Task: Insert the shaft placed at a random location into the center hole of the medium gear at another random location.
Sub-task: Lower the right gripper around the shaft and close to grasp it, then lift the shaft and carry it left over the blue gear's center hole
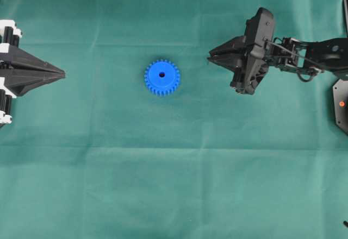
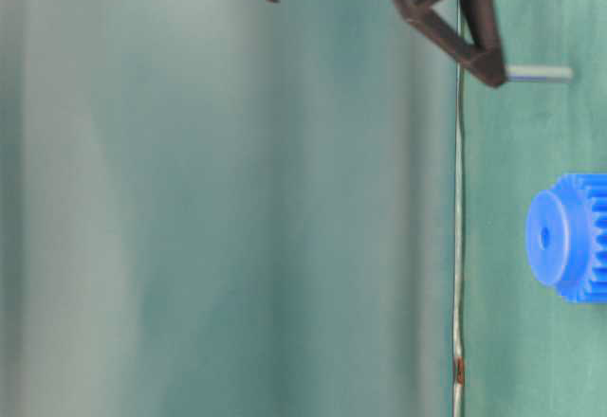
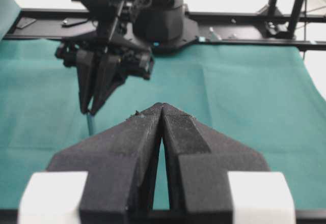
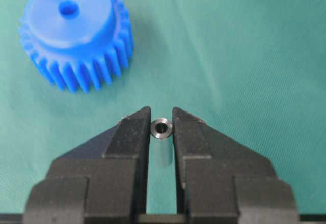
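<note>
The medium gear (image 1: 162, 77) is a bright blue toothed wheel lying flat on the green cloth, with its center hole (image 1: 162, 75) facing up and nothing in it. My right gripper (image 4: 162, 119) is shut on the shaft (image 4: 162, 128), a small silvery pin held upright between the fingertips, its hollow top end showing. The gear (image 4: 76, 30) lies ahead and to the left of these jaws, apart from them. In the table-level view the shaft (image 2: 541, 74) sticks out below the right gripper (image 2: 493, 71). My left gripper (image 1: 61, 74) stays at the left edge, shut and holding nothing.
Green cloth (image 1: 174, 184) covers the whole table. The right arm's black base plate (image 1: 341, 106) sits at the right edge. A black frame and the right arm's base (image 3: 163, 20) stand along the far side in the left wrist view.
</note>
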Controlling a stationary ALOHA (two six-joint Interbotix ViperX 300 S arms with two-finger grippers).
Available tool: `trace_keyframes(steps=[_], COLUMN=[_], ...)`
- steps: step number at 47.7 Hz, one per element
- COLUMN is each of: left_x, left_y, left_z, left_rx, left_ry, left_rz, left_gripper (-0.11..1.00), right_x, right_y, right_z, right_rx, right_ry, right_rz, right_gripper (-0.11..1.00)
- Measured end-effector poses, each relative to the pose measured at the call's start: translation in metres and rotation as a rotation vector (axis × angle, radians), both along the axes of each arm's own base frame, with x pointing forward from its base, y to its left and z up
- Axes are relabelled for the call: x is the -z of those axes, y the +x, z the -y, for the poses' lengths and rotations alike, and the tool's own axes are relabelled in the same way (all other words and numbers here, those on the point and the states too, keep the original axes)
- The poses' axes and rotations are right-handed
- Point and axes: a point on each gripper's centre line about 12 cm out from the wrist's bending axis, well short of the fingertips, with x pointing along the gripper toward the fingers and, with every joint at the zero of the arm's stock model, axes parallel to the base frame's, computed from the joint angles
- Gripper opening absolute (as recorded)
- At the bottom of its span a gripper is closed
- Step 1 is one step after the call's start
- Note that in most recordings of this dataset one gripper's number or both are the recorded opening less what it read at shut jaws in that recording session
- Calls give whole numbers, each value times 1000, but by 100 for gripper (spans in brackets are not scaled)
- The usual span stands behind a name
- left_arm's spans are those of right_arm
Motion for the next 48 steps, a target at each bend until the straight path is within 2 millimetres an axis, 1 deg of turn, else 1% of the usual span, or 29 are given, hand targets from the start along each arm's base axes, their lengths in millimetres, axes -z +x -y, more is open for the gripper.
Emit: trace_keyframes(steps=[9,16,36,44,48], left_x=[0,0,0,0,0], left_y=[0,0,0,0,0], left_z=[0,0,0,0,0], left_rx=[0,-2,0,0,-1], left_ry=[0,0,1,0,2], left_rz=[0,0,0,0,-2], left_gripper=[0,0,0,0,0], right_x=[-29,-39,-42,-42,-42], right_y=[0,0,2,18,30], right_z=[0,-1,-1,-7,-12], right_rx=[-3,-3,-5,-34,-53], right_ry=[-1,2,1,3,2], right_rz=[19,18,23,25,29], right_gripper=[13,13,13,13,13])
